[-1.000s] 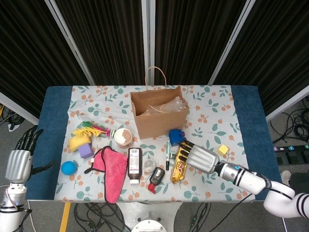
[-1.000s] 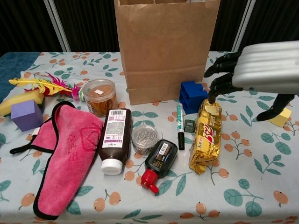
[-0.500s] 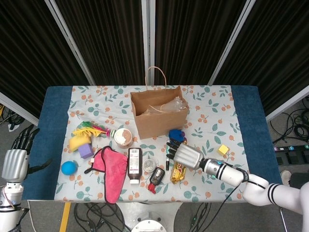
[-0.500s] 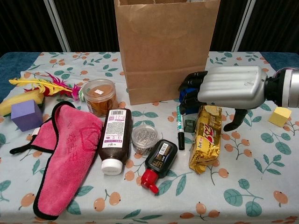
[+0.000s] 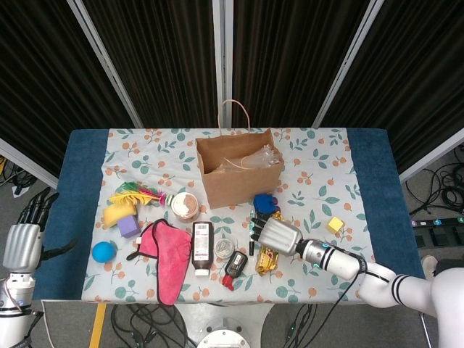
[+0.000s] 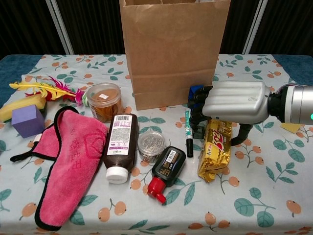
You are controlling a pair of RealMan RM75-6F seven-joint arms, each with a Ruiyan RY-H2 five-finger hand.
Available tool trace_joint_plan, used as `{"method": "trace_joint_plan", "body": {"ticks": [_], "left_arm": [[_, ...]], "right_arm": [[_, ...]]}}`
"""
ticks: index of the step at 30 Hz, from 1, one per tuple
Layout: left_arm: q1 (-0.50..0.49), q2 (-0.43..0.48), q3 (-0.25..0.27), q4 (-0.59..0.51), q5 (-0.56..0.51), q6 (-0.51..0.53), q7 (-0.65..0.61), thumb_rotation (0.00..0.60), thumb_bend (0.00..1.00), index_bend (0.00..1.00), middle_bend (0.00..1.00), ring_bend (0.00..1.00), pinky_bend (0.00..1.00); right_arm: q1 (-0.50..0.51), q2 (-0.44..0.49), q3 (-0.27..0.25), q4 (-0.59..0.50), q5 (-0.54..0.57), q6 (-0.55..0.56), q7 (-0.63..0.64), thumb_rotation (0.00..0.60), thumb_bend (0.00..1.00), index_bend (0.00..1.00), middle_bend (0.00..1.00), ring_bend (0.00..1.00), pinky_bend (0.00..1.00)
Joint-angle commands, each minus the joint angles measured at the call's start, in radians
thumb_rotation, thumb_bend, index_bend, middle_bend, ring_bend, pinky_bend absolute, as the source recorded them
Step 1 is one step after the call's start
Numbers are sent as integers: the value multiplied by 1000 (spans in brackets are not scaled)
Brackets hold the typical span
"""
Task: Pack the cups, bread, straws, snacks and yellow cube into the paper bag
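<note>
The left hand [image 5: 23, 243] hangs off the table's left edge, fingers apart, holding nothing. On the floral tablecloth [image 5: 312, 181], from the left: a blue ball [image 5: 104, 251], a purple cube [image 6: 27, 120], a feather toy [image 6: 46, 89], a pink cloth [image 6: 66, 164], a lidded snack cup [image 6: 103, 101], a brown bottle [image 6: 119, 147], a tin of paper clips [image 6: 150, 144], a small black bottle with a red cap [image 6: 166, 172] and a green marker [image 6: 188, 132]. The paper bag [image 6: 173, 51] stands upright behind these. The right hand [image 6: 230, 102] lies palm down over the upper end of the gold snack bar [image 6: 213, 152], fingers spread and curled down beside a blue block [image 5: 264, 202]; whether it grips the bar cannot be told. The yellow cube [image 5: 335, 225] sits right of the hand, apart from it.
</note>
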Motion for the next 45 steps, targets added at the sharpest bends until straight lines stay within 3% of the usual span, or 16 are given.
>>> {"method": "trace_joint_plan", "body": {"ticks": [1, 7, 14, 17, 25, 31, 37, 45], "left_arm": [[1, 0, 0, 2, -1, 0, -2, 571, 147, 155, 145, 92, 188], [4, -1, 1, 6, -4, -1, -5, 569, 147, 154, 145, 92, 187], [4, 3, 0, -1, -2, 1, -5, 571, 147, 154, 145, 92, 188], [3, 6, 0, -8, 0, 2, -3, 569, 147, 154, 145, 92, 188], [2, 8, 10, -27, 15, 2, 4, 568, 147, 154, 145, 93, 188], [-2, 11, 10, -40, 26, 4, 10, 569, 147, 154, 145, 92, 188], [-4, 17, 10, -49, 27, 4, 12, 567, 147, 154, 145, 92, 188], [-11, 21, 8, -55, 33, 2, 14, 568, 147, 154, 144, 92, 188]], "right_arm": [[-4, -16, -4, 18, 4, 14, -3, 600, 39, 441, 362, 209, 225], [-17, -53, -1, 58, 2, 78, 3, 600, 141, 588, 461, 311, 329], [-12, -31, 45, 8, 2, 188, 39, 600, 184, 651, 515, 372, 392], [-5, 17, 107, -109, 35, 236, 59, 600, 184, 657, 520, 379, 401], [20, 164, 359, -530, 244, 273, 5, 600, 183, 661, 525, 380, 404], [45, 171, 535, -736, 442, 316, -13, 600, 185, 661, 525, 380, 404], [82, 136, 653, -778, 577, 385, -67, 600, 188, 661, 522, 380, 405], [109, 32, 703, -625, 827, 426, -49, 600, 202, 665, 520, 380, 405]]}}
